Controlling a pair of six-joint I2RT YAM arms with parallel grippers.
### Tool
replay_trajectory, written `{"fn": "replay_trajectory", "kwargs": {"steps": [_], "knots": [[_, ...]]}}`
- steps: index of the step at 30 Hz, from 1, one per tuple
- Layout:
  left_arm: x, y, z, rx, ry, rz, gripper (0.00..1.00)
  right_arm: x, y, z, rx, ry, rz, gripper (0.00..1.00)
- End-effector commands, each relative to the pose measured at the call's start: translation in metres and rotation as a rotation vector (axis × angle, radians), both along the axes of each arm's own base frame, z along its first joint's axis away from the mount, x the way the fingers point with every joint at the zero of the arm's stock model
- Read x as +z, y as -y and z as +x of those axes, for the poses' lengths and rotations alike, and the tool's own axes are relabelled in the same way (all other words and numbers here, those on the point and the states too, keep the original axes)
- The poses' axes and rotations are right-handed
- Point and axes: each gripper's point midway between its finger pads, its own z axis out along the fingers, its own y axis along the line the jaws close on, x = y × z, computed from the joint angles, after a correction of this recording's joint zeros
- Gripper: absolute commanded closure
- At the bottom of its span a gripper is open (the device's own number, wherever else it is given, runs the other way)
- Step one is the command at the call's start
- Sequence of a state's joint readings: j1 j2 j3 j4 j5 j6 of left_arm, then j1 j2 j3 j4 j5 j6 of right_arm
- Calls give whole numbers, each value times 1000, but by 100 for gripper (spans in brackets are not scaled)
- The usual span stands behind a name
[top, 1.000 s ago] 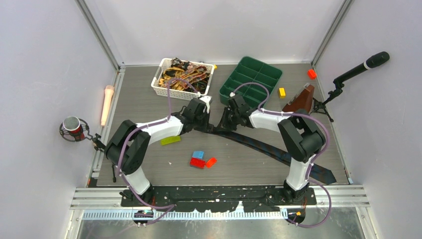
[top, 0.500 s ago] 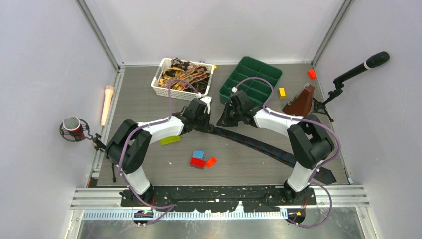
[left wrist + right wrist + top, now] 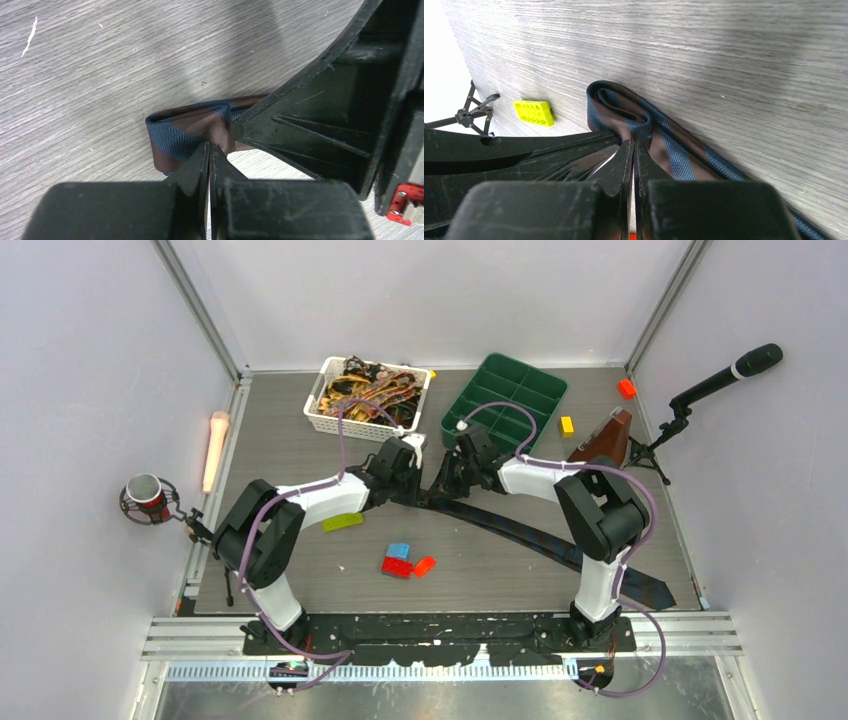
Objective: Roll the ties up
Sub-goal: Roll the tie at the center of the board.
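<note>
1. Tie (image 3: pixel 520 533): navy with brown stripes. It lies slantwise on the bench (image 3: pixel 285 445), running from the centre, where both grippers meet, to the near right edge. Its centre end is doubled over into one loose fold (image 3: pixel 182 132).
2. Left gripper (image 3: pixel 210 148): fingers pressed together, tips set against the edge of the fold. No cloth shows between them.
3. Right gripper (image 3: pixel 632 145): fingers all but together. They seem to nip a layer of the fold, where the cloth (image 3: pixel 624 131) bunches at the tips.
4. Step in hand, as I judge it: starting the roll. Barely begun, with a single turn made and the long tail flat on the bench.
5. Doing it well:
   - Keep the fold's edges square to the tie's length, or the roll will cone.
   - Let one gripper pin the core while the other brings cloth over it.
   - Take short turns and never free both grippers at once.
   - Keep the tail straight and lightly taut so each turn sits snug.
6. Handling note: the cloth looks smooth and springy, so a slack core would likely spring open.
7. Nearby:
   - More ties (image 3: pixel 370 390), heaped in a white basket (image 3: pixel 318 422) at the far side.
   - A green tray (image 3: pixel 545 383) beside the basket.
   - A yellow brick (image 3: pixel 534 112) near the fold, and other bricks (image 3: pixel 405 560) further off; keep the tail off all of them.
</note>
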State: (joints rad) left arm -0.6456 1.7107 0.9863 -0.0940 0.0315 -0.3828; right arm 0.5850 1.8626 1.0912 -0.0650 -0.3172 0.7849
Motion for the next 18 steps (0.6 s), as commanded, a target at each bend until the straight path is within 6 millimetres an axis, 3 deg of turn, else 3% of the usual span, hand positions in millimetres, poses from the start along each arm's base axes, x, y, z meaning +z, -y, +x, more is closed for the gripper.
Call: {"fn": "replay_trajectory", "kwargs": {"steps": [1, 18], "knots": [[2, 4, 3, -12, 13, -26, 100, 20, -15, 17, 8, 54, 70, 93], [10, 8, 2, -15, 23, -59, 100, -9, -7, 17, -21, 12, -4, 93]]}}
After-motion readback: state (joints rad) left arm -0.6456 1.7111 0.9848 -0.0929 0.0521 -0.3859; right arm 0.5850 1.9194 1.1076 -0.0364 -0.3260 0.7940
